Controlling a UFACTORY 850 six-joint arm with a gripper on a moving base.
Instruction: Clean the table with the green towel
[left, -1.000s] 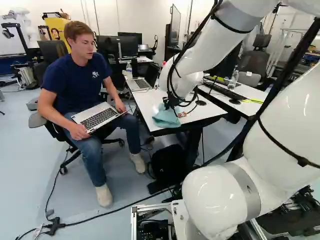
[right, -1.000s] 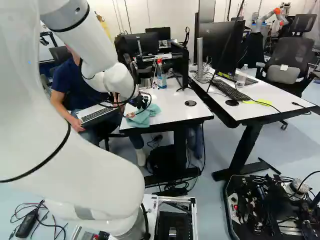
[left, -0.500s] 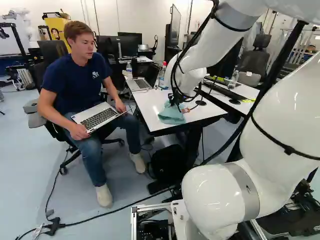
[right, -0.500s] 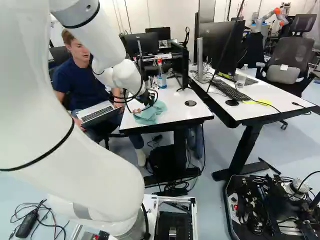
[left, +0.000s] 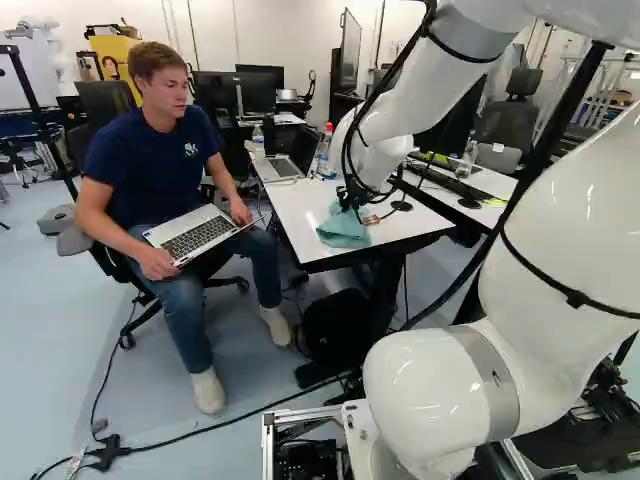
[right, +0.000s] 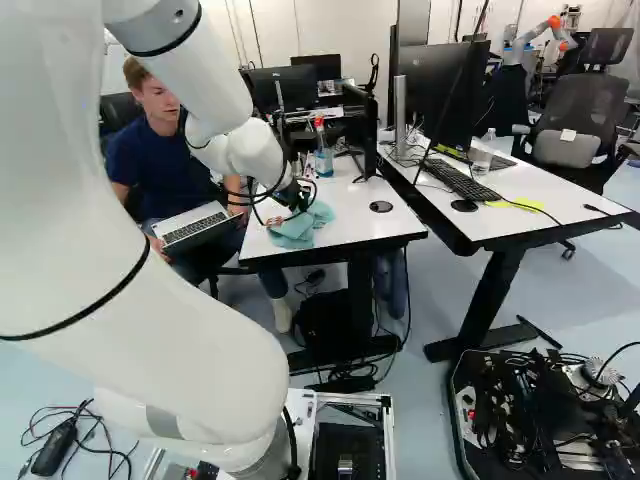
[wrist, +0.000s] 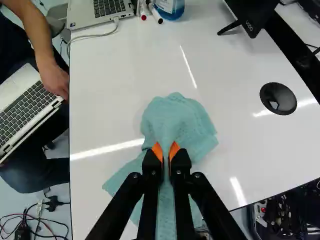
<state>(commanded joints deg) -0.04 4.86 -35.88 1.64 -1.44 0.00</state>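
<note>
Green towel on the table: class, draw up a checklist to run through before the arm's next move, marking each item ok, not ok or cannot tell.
1. Claw shut on the towel: ok.
2. Towel resting on the table: ok.
3. Towel spread flat: not ok, bunched at the claw.
4. Blue bottle apart from the towel: ok.
5. Person's hand off the table: ok.
6. Towel's underside clean: cannot tell, hidden.

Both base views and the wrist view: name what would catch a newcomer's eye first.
Probably the huge white arm, filling the left side of the right base view. Next, the blue-green towel, bunched on the glossy white table, with a fold pinched between the orange pads of the gripper. Then the person seated beside that table at the left of the left base view, a laptop on their lap.
</note>
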